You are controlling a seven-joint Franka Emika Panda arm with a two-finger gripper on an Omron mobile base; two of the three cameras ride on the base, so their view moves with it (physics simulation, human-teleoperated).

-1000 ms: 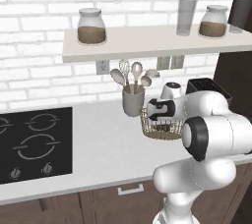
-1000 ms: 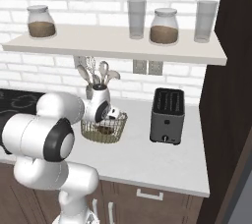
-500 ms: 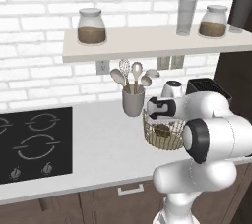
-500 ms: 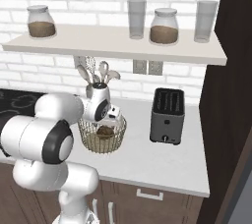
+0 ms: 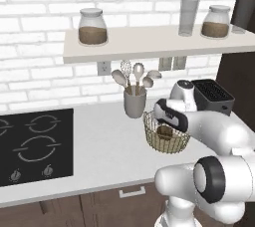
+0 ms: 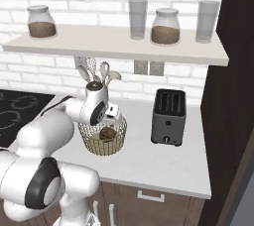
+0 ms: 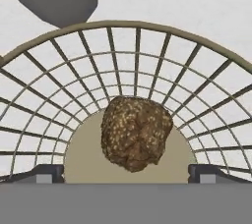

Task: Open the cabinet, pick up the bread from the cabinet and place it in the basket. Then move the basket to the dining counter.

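Observation:
The basket [image 5: 166, 140] of pale-gold wire stands on the light grey worktop [image 5: 99, 146], in front of the utensil cup. On its tan bottom lies the bread [image 7: 136, 132], a lumpy dark brown loaf, also seen through the mesh as the bread [image 6: 105, 134] from the right. My gripper [image 7: 127, 173] hangs just above the basket [image 6: 102, 138], pointing down into it, open, with the loaf free between the widely spread fingertips [image 7: 49, 171]. From the base, the gripper [image 5: 164, 124] sits at the basket's rim, and the gripper [image 6: 108, 122] shows the same from the other side. The dining counter is out of view.
A grey utensil cup [image 5: 134, 102] stands just behind the basket. A dark toaster [image 6: 169, 116] is to the right, a black hob [image 5: 35, 144] to the left. A shelf [image 5: 149, 44] with jars and glasses hangs overhead. A tall dark cabinet [image 6: 233, 86] closes the right side.
The basket shows larger and slightly lower in both base views than a second ago. My hand stays over it, jaws a touch wider.

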